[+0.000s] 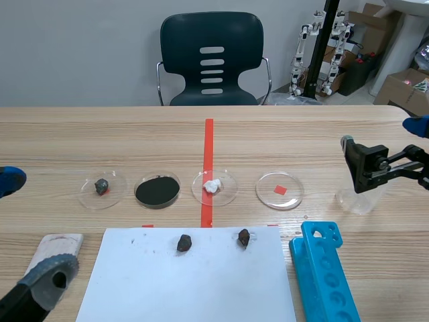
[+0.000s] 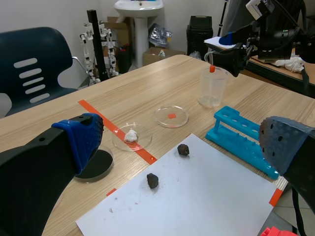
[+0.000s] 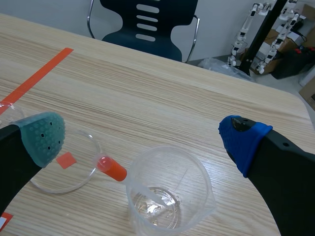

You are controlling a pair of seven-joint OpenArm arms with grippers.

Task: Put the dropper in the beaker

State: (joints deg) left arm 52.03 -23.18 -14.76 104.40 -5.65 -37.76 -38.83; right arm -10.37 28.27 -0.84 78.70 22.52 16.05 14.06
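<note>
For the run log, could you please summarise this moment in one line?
dropper: in beaker, bulb out | right gripper: open above beaker | left gripper: open

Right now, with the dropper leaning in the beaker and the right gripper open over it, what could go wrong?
The dropper rests on the beaker rim with its orange bulb sticking out; a green-padded finger of the right gripper is close, so a retreat might flick it out. The beaker looks light and could tip toward the petri dish beside it.
</note>
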